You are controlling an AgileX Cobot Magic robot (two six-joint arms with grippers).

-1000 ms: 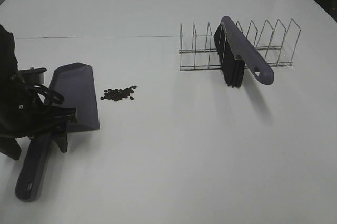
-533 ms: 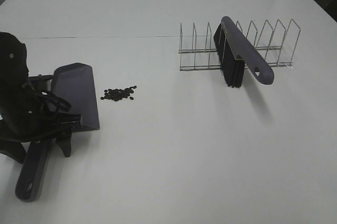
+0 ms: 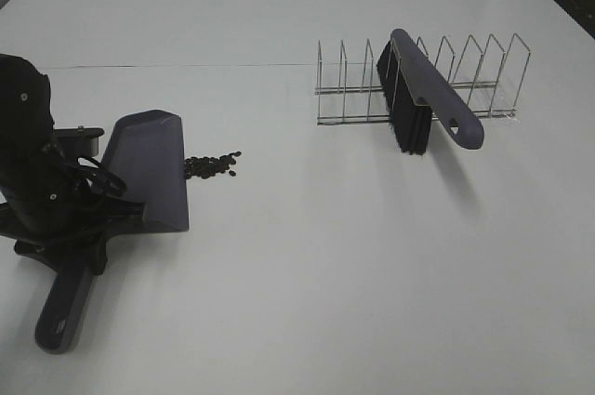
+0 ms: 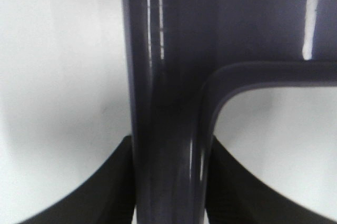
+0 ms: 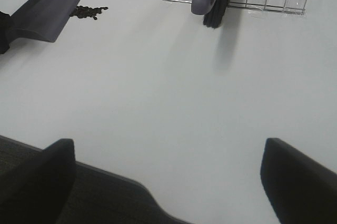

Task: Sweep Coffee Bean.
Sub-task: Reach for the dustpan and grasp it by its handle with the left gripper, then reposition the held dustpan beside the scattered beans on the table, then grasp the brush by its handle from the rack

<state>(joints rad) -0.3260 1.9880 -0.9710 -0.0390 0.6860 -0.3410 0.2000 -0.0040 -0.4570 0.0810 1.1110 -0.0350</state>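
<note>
Cluster of tiny dark brown coffee beans (image 3: 212, 165) at the lip of the grey-purple plastic dustpan (image 3: 149, 167).
We note the beans lying on the white table (image 3: 325, 274), left of centre, the cluster's near edge touching the dustpan's front lip. The left jaws are clamped on the dustpan's handle, one on each side. The right jaws stand wide apart near the table's front edge, holding nothing. Well apart from the beans, the grey-purple brush with black bristles (image 3: 437, 93) leans in the thin wire rack (image 3: 483, 88).

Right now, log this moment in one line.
left fingers: shut on dustpan | dustpan: edge at beans | brush: in rack | right fingers: open
</note>
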